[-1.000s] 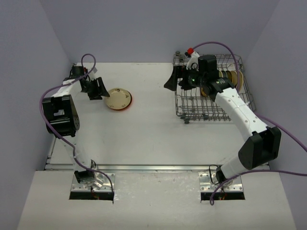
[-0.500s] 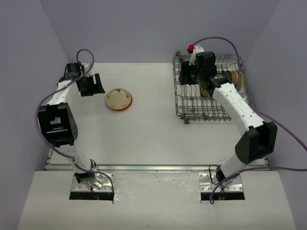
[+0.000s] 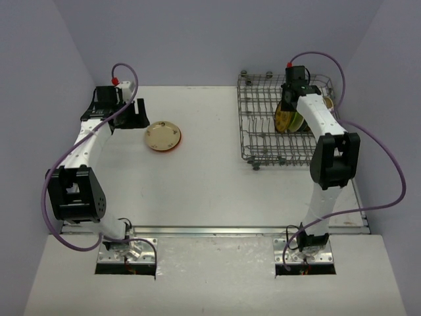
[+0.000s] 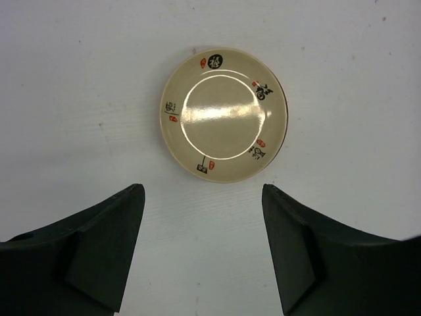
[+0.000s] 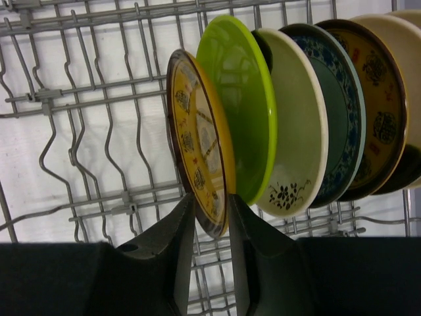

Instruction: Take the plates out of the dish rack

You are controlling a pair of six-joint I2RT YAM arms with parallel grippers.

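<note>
right fingers (image 5: 179, 253) part open around rim of yellow plate (image 5: 197, 141) standing in dish rack (image 5: 79, 99), left fingers (image 4: 99, 247) apart near tan plate (image 4: 223, 115)

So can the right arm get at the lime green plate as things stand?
Probably not yet. The right gripper is at the rim of the yellow patterned plate, and that plate stands right beside the lime green plate, so it likely has to come out first.

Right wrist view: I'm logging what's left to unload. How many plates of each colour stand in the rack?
yellow patterned plate, between the fingers of the right gripper: 1
lime green plate: 1
cream flowered plate: 1
blue-rimmed plate: 1
brown-rimmed patterned plate: 1
beige plates: 2
Total: 7 showing; any behind them are hidden.
</note>
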